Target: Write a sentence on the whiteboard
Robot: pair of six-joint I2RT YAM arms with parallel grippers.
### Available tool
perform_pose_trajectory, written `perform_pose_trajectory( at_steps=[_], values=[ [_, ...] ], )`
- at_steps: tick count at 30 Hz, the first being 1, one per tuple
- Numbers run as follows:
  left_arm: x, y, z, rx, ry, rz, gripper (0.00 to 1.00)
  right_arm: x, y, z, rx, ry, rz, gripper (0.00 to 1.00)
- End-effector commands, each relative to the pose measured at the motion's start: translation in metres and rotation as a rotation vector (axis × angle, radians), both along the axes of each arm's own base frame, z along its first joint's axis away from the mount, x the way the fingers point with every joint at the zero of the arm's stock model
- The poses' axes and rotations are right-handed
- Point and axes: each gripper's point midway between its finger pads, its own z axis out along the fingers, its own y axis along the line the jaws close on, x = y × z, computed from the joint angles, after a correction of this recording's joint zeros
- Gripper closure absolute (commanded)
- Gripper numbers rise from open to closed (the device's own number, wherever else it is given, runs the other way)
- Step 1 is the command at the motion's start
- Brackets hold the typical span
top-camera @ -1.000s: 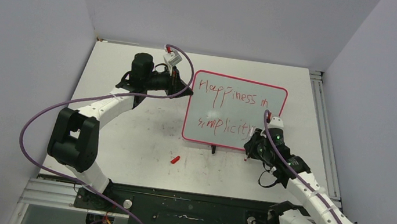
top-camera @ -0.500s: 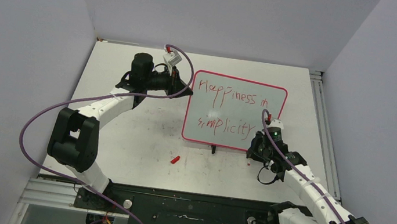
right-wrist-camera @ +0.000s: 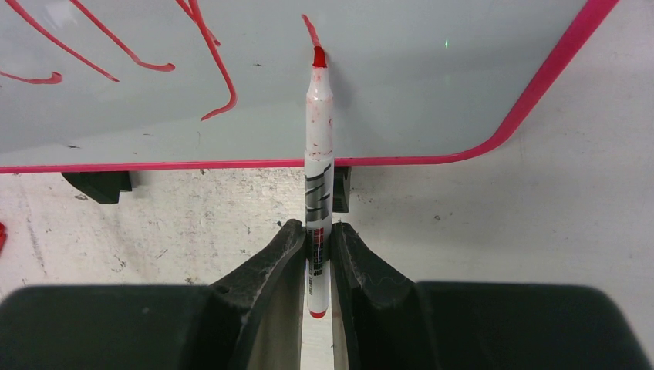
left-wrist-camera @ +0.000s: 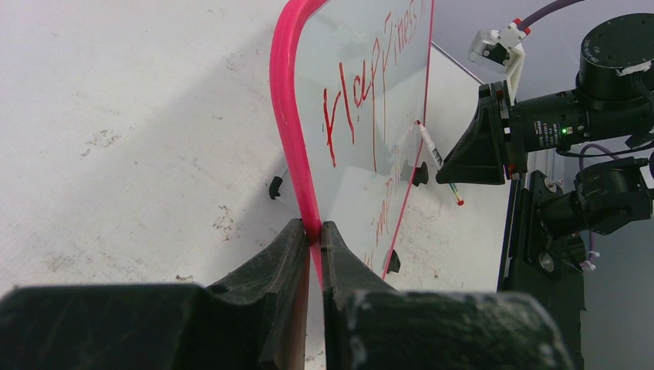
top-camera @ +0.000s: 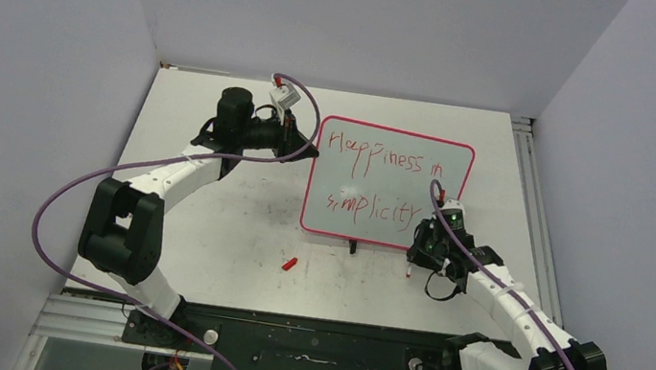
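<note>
Your left gripper (left-wrist-camera: 315,231) pinches the whiteboard (top-camera: 372,186) by its left pink rim. The board sits on the table (top-camera: 203,216), right of centre. Your right gripper (right-wrist-camera: 316,231) clamps a marker (right-wrist-camera: 318,146), its tip on the board near the end of the sentence (top-camera: 376,158). A black foot (right-wrist-camera: 96,185) sits under the near rim. A red cap (top-camera: 290,263) lies apart.

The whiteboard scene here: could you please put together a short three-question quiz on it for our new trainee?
1. True or false: the left gripper is clamped on the whiteboard.
2. The right gripper holds: A) a red marker, B) an eraser, C) nothing.
3. Complete the sentence: "Happiness in ____".
Key: 1 true; 2 A; 3 simplicity.
</note>
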Motion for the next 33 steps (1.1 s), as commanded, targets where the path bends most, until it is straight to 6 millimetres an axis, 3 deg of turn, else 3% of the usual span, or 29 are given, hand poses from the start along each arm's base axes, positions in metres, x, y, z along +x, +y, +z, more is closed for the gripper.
perform_pose_trajectory(
  at_steps=[1,6,13,16,19,25,33],
  values=[
    [0.0,0.002,0.041,-0.045,-0.134,-0.013,1.0,0.009,0.003,0.007,0.02,-0.028,0.007,0.95],
    [0.0,0.003,0.04,-0.045,-0.133,-0.012,1.0,0.011,0.002,0.024,0.037,-0.093,0.0,0.95],
    [0.0,0.003,0.03,-0.034,-0.113,-0.017,1.0,0.026,-0.03,0.123,-0.003,-0.407,-0.142,0.95],
    [-0.002,0.002,0.028,-0.033,-0.11,-0.019,1.0,0.033,-0.038,0.149,-0.017,-0.494,-0.169,0.95],
    [-0.002,0.004,0.021,-0.026,-0.104,-0.009,1.0,0.039,-0.031,0.166,0.017,-0.559,-0.149,0.95],
    [-0.003,0.001,0.008,-0.019,-0.104,-0.014,1.0,0.043,-0.015,0.175,0.096,-0.598,-0.098,0.95],
    [-0.009,-0.001,-0.006,-0.01,-0.067,-0.025,1.0,0.044,-0.012,0.173,0.104,-0.597,-0.09,0.95]
  ],
)
